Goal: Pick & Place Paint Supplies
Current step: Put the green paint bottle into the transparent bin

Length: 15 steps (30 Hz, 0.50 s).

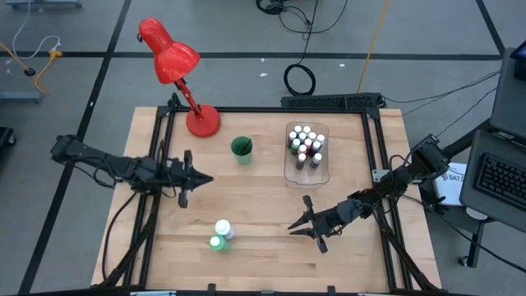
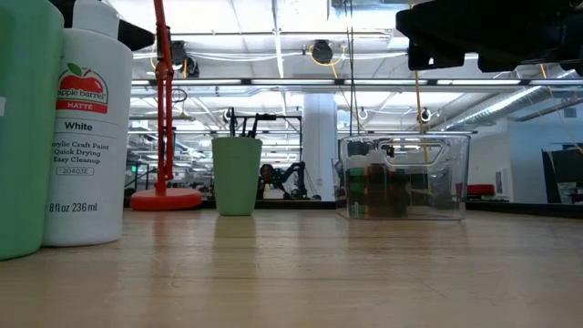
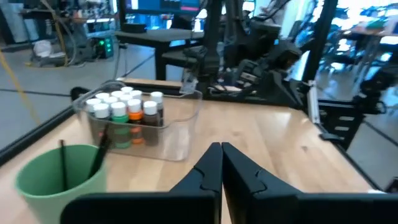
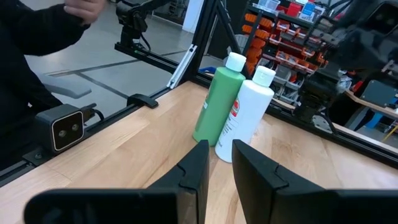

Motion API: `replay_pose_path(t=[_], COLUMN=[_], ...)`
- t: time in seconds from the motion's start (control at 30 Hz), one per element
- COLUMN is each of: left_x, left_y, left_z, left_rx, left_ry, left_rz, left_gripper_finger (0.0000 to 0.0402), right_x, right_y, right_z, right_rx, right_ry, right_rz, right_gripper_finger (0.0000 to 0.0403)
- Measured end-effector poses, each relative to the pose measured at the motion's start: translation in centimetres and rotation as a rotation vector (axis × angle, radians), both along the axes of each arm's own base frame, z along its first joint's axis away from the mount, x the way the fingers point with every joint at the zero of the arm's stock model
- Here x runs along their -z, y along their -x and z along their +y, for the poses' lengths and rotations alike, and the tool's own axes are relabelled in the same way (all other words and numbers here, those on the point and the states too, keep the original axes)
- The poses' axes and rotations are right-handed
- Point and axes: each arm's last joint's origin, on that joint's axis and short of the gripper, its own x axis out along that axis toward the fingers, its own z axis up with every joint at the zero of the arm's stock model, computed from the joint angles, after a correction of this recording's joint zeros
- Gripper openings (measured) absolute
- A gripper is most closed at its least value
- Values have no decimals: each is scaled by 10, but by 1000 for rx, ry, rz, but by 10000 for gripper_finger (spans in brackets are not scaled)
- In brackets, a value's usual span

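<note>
Grey floor (image 1: 74, 90) with taped lines — red desk lamp (image 1: 173, 62).

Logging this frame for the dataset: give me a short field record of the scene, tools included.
left tool: shut, empty, above the table's left half, pointing toward the centre
right tool: slightly parted, empty, aimed at the two big bottles
white bottle: upright, near the front edge, touching the green bottle
clear tray: right of centre, holds the small capped paint bottles
green cup: left of the tray, brushes inside
red lamp: back left corner
</note>
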Motion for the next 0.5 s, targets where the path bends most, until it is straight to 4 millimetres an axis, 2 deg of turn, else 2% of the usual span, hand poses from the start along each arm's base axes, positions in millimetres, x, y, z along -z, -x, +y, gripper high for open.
replay_pose_path(t=[0.27,0.5], left_x=[34,43], left_y=[7,12], left_z=[-13,-21], left_rx=[111,182], left_ry=[-3,29], left_rz=[-96,-122], left_gripper_finger=[3,19], right_x=[0,0], right_y=[0,0], right_z=[0,0], right_rx=[-1,1], right_ry=[12,-5], right_rz=[-1,5], right_gripper_finger=[64,64])
